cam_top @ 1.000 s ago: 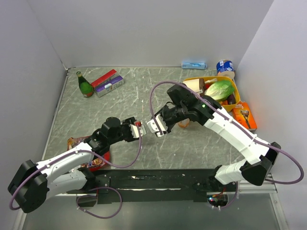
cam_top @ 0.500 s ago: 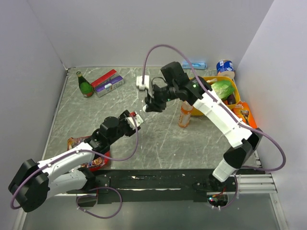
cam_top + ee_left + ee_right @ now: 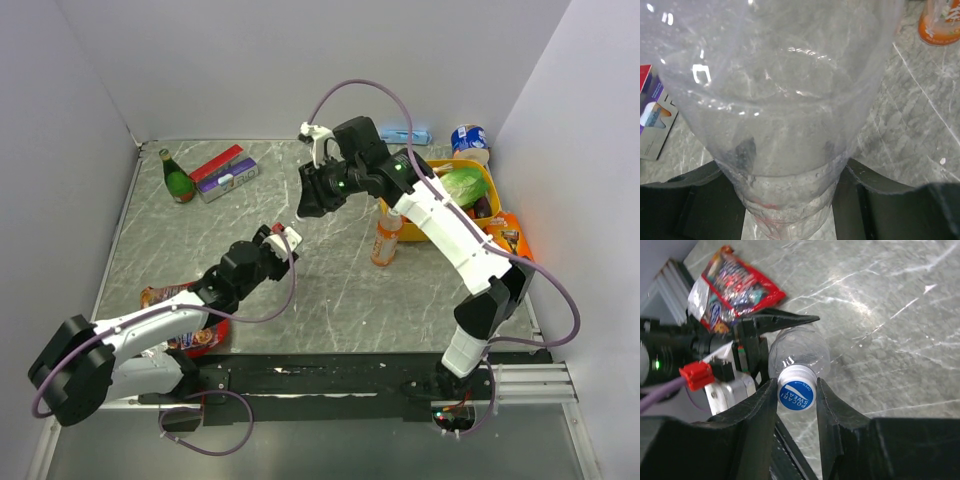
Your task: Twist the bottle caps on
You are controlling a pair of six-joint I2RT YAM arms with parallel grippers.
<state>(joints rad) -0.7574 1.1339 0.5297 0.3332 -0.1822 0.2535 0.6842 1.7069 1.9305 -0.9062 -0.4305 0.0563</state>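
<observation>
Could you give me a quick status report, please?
Left gripper shut on clear bottle. Right gripper shut on blue cap, lined up with bottle; seating unclear. Nothing blocking.

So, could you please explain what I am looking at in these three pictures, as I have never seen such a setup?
These are two robot arms bolted at a table's near edge, each ending in a two-finger gripper. The wide picture comes from a fixed camera above and behind them; the other two come from cameras on the wrists. The left gripper clamps a clear plastic bottle. The right gripper pinches a blue cap just in front of that bottle; whether it is threaded on I cannot tell. On the table stand an orange drink bottle and a green glass bottle, with two boxes, a snack bag and a yellow tub holding a lettuce.
</observation>
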